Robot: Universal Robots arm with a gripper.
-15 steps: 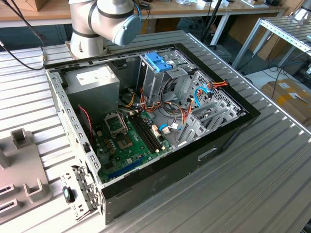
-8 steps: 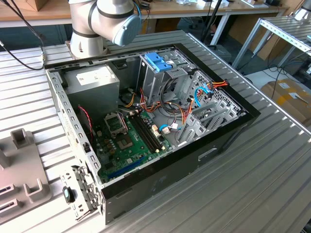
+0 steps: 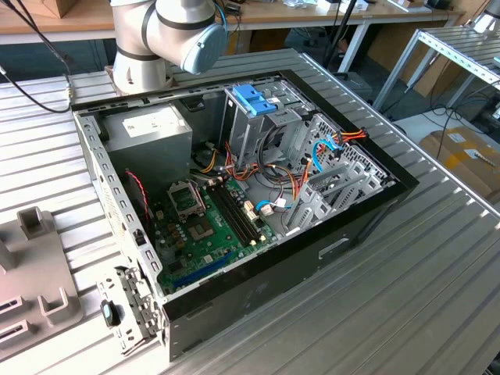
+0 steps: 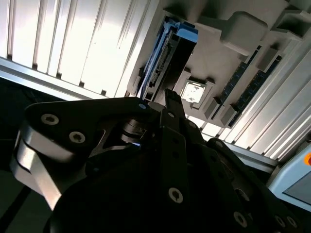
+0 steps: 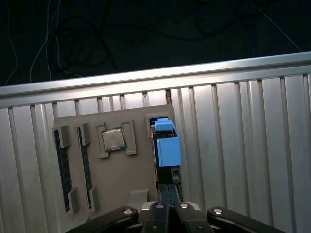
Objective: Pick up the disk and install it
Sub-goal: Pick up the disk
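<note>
Disk (image 5: 168, 150) is being held on edge in the grey tray (image 5: 124, 177) slot, just ahead of the end effector (image 5: 168, 190), gripper shut and not holding it; lift-out and install not yet done.

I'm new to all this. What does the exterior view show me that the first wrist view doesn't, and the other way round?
The exterior view adds the open computer case, its green motherboard, a blue bracket on the drive cage, and the arm behind the case.
The first wrist view adds the disk standing on edge in a slot, a processor chip and memory sticks beside it, with the gripper nearest the disk.
Both share the grey parts tray and the ribbed metal table.
</note>
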